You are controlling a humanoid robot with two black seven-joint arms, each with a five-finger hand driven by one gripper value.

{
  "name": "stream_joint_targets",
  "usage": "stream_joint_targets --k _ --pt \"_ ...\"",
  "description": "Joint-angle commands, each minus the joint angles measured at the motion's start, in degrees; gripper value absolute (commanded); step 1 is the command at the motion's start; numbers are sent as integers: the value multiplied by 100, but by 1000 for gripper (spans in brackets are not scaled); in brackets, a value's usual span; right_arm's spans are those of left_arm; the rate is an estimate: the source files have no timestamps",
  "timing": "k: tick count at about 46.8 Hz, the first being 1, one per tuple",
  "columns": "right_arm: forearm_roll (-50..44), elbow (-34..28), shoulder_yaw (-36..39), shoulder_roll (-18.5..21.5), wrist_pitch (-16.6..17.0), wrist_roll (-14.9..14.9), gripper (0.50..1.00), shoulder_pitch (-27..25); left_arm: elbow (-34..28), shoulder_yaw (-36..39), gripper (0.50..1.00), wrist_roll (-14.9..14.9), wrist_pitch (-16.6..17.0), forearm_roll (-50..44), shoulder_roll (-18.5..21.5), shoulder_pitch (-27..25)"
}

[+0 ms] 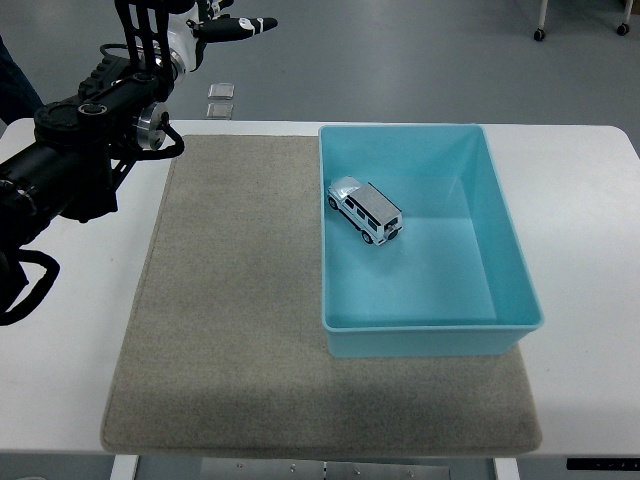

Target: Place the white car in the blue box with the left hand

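The white car (365, 210) lies inside the blue box (510, 250), toward its left wall and back half, standing on its wheels at an angle. My left hand (205, 25) is raised at the picture's top left, well away from the box, fingers spread and holding nothing. Its black arm (80, 155) reaches in from the left edge over the table's back left corner. The right arm is out of view.
A grey mat (230, 300) covers most of the white table (60, 330), and the box sits on its right part. Two small square plates (220, 100) lie on the floor beyond the table's far edge.
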Motion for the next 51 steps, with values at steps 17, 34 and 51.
stream_joint_targets --k 17,34,51 --pt "-1 0 0 0 0 0 936 -3 253 -375 1000 -1 -1407 -2156 -219 463" --pt "8 0 0 0 0 0 936 -3 315 -613 1000 -19 -1706 -2130 -378 596" --pt "-1 0 0 0 0 0 936 -3 315 -595 1000 -19 -1733 -2086 -343 596"
